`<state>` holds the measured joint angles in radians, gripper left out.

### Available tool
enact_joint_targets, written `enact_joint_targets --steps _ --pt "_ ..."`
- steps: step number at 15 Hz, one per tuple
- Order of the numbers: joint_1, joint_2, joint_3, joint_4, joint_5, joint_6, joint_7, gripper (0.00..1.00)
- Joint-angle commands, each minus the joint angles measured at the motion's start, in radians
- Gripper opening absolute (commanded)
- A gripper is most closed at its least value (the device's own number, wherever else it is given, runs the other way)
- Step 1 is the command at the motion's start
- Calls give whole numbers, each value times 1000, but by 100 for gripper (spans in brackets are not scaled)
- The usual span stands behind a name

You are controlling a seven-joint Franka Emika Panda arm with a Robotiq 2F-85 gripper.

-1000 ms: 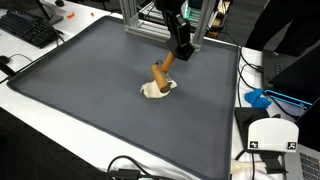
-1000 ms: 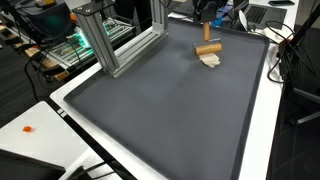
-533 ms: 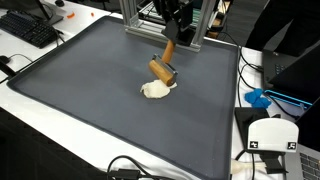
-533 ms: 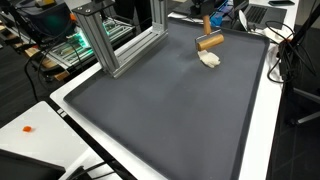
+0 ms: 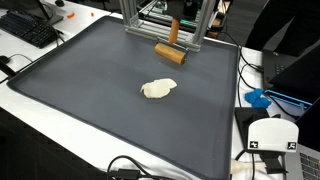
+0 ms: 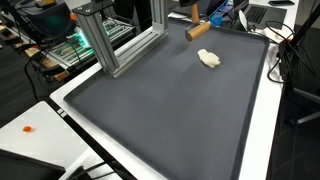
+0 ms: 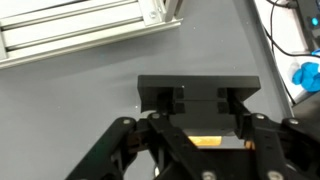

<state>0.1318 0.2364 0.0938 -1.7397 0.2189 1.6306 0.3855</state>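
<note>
In an exterior view, the wooden tool (image 5: 171, 53) hangs clear of the mat (image 5: 90, 100) near its far edge. Its thick head lies crosswise and its handle runs up toward the aluminium frame (image 5: 150, 25). It can only hang like that because the handle is clamped from above. The pale lump (image 5: 157, 89) sits alone mid-mat, well apart from the tool, squashed low and flat.

Over to another exterior view: the wooden tool (image 6: 197, 30) is up by the mat's (image 6: 150, 115) far edge, tilted, nothing under it. The pale lump (image 6: 209, 58) lies just short of it, toward the right-hand edge.

Now the wrist view, looking straight down. The gripper (image 7: 198, 104) is closed tight, and a sliver of the wooden tool (image 7: 208, 141) shows between its fingers, so that is the grip. There's grey mat below, the frame (image 7: 80, 30) along the top and a blue object (image 7: 308, 75) at the right edge.
</note>
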Motion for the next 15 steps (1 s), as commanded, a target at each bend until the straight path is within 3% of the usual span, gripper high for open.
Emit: enact_joint_targets --steps 1,9,15 --pt "1 -47 -1 -1 -58 -113 -85 35" --pt "-1 -127 2 -37 -132 -217 -170 35" --pt "0 -173 7 -93 -131 -188 -192 35"
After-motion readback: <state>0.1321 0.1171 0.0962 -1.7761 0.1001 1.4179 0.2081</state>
